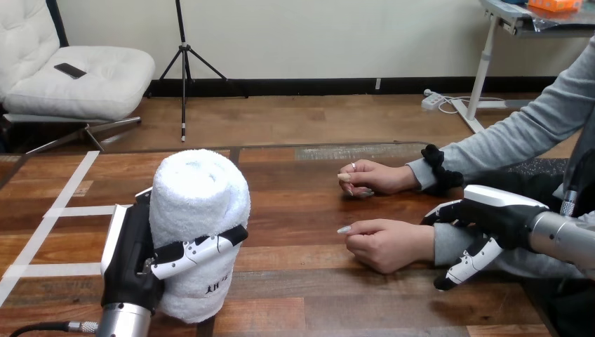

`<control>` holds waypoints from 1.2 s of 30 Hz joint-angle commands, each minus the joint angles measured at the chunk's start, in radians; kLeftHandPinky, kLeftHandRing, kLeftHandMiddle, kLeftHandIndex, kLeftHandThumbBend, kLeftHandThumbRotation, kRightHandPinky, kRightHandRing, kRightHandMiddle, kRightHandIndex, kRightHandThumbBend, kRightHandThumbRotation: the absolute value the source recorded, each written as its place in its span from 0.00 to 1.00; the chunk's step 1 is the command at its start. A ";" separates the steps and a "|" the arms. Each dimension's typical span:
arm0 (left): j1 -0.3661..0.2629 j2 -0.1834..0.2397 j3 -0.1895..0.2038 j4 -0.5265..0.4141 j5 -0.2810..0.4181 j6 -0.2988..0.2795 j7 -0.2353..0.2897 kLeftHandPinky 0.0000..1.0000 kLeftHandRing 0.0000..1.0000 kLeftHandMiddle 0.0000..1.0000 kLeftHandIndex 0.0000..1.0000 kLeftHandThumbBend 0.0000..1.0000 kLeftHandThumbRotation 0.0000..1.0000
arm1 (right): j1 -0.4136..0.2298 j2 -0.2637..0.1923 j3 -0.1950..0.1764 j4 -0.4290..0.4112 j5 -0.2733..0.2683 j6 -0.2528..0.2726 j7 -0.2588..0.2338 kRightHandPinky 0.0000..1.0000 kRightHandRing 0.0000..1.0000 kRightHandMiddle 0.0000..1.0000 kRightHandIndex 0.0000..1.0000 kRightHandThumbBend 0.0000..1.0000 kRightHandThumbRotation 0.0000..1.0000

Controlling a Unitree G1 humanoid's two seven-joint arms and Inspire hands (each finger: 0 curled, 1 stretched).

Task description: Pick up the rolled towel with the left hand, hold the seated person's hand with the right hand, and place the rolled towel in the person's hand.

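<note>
The white rolled towel (200, 210) stands upright at the table's near left, and my left hand (133, 260) is shut on it, thumb (200, 251) across its front. The person's nearer hand (386, 242) rests loosely curled on the table (295, 210) right of the middle. My right hand (502, 217) is at that hand's wrist on the grey sleeve. Its fingers (440, 213) reach fairly straight along the wrist's far side, and its thumb (466, 265) points down at the near side. It looks open, not curled round the wrist.
The person's other hand (375, 175) lies on the table farther back, near the middle right. Strips of white tape (63, 210) cross the table's left part. Bare wood lies between the towel and the person's hands.
</note>
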 commanded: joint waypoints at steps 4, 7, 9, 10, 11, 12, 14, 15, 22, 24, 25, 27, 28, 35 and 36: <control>-0.043 0.008 0.014 -0.065 0.002 -0.031 0.007 0.26 0.31 0.37 0.39 0.57 0.00 | -0.102 -0.032 -0.001 -0.028 0.001 -0.040 -0.029 0.65 0.75 0.80 0.79 1.00 0.26; -0.044 0.008 0.014 -0.066 0.000 -0.029 0.006 0.26 0.31 0.37 0.39 0.57 0.00 | -0.104 -0.032 0.000 -0.032 -0.001 -0.050 -0.034 0.65 0.74 0.78 0.77 1.00 0.25; -0.043 0.007 0.013 -0.067 -0.003 -0.026 0.003 0.26 0.31 0.37 0.39 0.57 0.00 | -0.106 -0.031 -0.001 -0.035 -0.001 -0.055 -0.034 0.64 0.74 0.77 0.77 1.00 0.25; -0.043 0.007 0.013 -0.068 -0.005 -0.025 0.002 0.26 0.31 0.37 0.39 0.57 0.00 | -0.107 -0.030 -0.002 -0.035 0.000 -0.057 -0.033 0.64 0.73 0.77 0.76 1.00 0.25; -0.043 0.007 0.013 -0.068 -0.006 -0.024 0.001 0.26 0.31 0.37 0.39 0.57 0.00 | -0.107 -0.030 -0.003 -0.036 0.001 -0.058 -0.033 0.63 0.72 0.76 0.75 1.00 0.25; -0.044 0.007 0.013 -0.067 -0.005 -0.026 0.002 0.26 0.31 0.37 0.39 0.57 0.00 | -0.108 -0.029 -0.003 -0.037 0.000 -0.061 -0.033 0.63 0.72 0.76 0.75 1.00 0.25; -0.045 0.007 0.013 -0.065 -0.003 -0.028 0.003 0.26 0.31 0.37 0.39 0.56 0.00 | -0.109 -0.029 -0.002 -0.038 -0.001 -0.064 -0.035 0.63 0.72 0.75 0.74 1.00 0.25; -0.046 0.007 0.013 -0.064 -0.002 -0.030 0.004 0.26 0.31 0.37 0.39 0.56 0.00 | -0.110 -0.029 -0.001 -0.041 -0.003 -0.068 -0.036 0.62 0.71 0.75 0.74 1.00 0.25; -0.047 0.007 0.014 -0.064 -0.003 -0.029 0.003 0.26 0.31 0.37 0.39 0.57 0.00 | -0.111 -0.024 0.003 -0.054 -0.014 -0.064 -0.042 0.58 0.66 0.71 0.70 1.00 0.24; -0.047 0.008 0.014 -0.064 -0.006 -0.029 0.002 0.26 0.31 0.37 0.39 0.57 0.00 | -0.110 -0.023 0.006 -0.058 -0.021 -0.063 -0.049 0.57 0.65 0.70 0.69 1.00 0.23; -0.048 0.008 0.014 -0.064 -0.006 -0.029 0.002 0.26 0.31 0.37 0.39 0.57 0.00 | -0.110 -0.022 0.007 -0.059 -0.023 -0.063 -0.051 0.56 0.64 0.70 0.69 1.00 0.22; -0.047 0.007 0.014 -0.065 -0.010 -0.026 -0.001 0.26 0.31 0.37 0.39 0.57 0.00 | -0.110 -0.020 0.008 -0.061 -0.027 -0.064 -0.057 0.55 0.62 0.69 0.68 1.00 0.21; -0.047 0.007 0.014 -0.066 -0.011 -0.026 -0.001 0.26 0.31 0.37 0.39 0.57 0.00 | -0.110 -0.019 0.009 -0.061 -0.028 -0.064 -0.058 0.53 0.61 0.67 0.67 1.00 0.19; -0.046 0.008 0.015 -0.070 -0.008 -0.024 0.002 0.26 0.31 0.37 0.39 0.57 0.00 | -0.111 -0.012 0.019 -0.064 -0.054 -0.060 -0.089 0.50 0.57 0.64 0.64 1.00 0.16; -0.046 0.008 0.015 -0.071 -0.009 -0.023 0.002 0.26 0.31 0.37 0.39 0.57 0.00 | -0.112 -0.012 0.021 -0.063 -0.058 -0.061 -0.093 0.49 0.56 0.63 0.64 1.00 0.15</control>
